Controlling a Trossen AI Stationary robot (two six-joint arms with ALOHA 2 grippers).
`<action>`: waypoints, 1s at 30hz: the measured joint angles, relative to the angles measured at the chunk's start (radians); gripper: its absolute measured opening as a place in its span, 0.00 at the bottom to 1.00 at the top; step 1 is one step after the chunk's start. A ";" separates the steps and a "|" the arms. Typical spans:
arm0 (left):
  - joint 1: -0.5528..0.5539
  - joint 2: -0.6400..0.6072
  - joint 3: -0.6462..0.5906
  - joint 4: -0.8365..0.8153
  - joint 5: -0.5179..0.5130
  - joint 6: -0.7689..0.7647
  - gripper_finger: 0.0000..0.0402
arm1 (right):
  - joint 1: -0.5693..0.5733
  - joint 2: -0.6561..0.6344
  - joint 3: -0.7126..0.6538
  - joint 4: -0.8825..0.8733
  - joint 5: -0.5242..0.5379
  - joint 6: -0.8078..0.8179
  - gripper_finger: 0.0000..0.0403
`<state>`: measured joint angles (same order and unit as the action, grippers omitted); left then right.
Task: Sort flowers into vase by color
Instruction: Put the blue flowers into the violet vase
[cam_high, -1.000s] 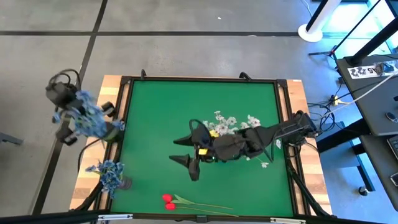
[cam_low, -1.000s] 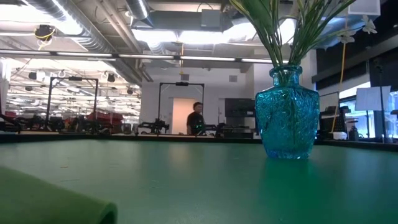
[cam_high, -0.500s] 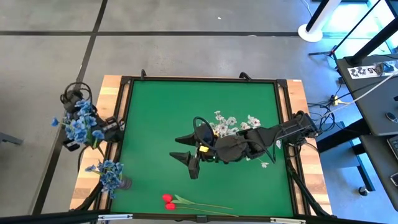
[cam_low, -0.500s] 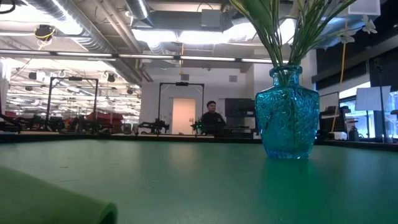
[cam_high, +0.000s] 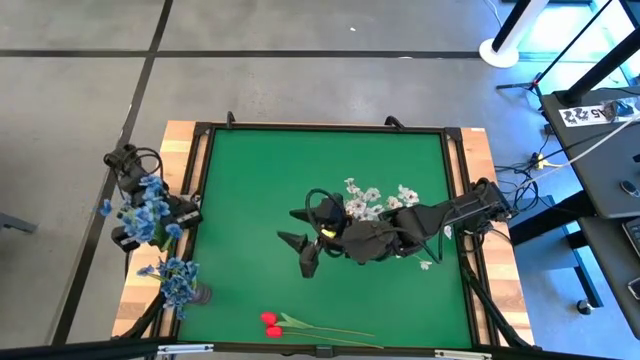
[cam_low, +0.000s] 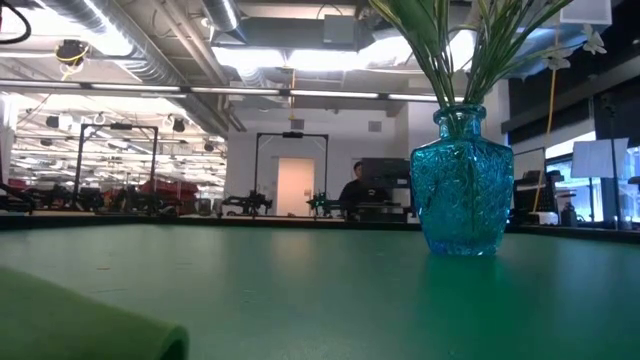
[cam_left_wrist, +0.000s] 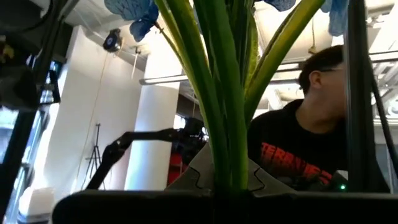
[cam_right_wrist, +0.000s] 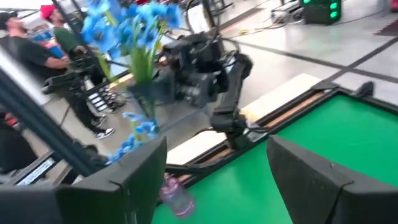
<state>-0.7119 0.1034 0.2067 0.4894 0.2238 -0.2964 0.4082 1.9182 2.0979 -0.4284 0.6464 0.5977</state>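
My left gripper (cam_high: 146, 222) is beyond the table's left edge, over the wooden border, shut on a bunch of blue blossoms (cam_high: 140, 203). A second blue bunch (cam_high: 175, 278) stands in a small clear vase (cam_right_wrist: 174, 196) near the left front corner. Two red tulips (cam_high: 270, 324) lie flat near the front edge. White blossom sprays (cam_high: 375, 195) stand in the teal glass vase (cam_low: 462, 185), partly under the right arm. My right gripper (cam_high: 303, 240) is open above the table's middle, touching nothing. I see no yellow tulip heads plainly. My left gripper pinches the blue bunch by its green stems (cam_left_wrist: 225, 143), low on them, between the two fingers. The bunch stands upright above the fingers, blossoms (cam_right_wrist: 134, 28) on top, lifted clear of everything.
The green mat (cam_high: 260, 180) is bare on its left and far parts. Wooden borders (cam_high: 170, 150) flank it. A folded green edge (cam_low: 90, 325) lies close to the low camera. People stand and sit beyond the table (cam_left_wrist: 311, 137).
My left gripper has carried the blue bunch toward the table's near edge and a little toward the table, closer to the small vase with the other blue bunch. My right gripper has shifted slightly toward the far edge, still open.
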 joint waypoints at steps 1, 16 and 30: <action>-0.006 0.000 -0.009 0.001 -0.004 -0.008 0.00 | -0.006 0.000 0.000 -0.002 0.011 0.000 0.68; -0.040 0.001 -0.102 0.006 -0.030 -0.025 0.00 | -0.131 0.000 0.000 0.007 -0.006 -0.237 0.68; -0.054 0.004 -0.200 0.143 -0.093 0.063 0.01 | -0.127 0.000 0.000 -0.002 -0.010 -0.274 0.68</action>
<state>-0.7664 0.1070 0.0067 0.6324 0.1311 -0.2337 0.2810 1.9179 2.0979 -0.4301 0.6365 0.3239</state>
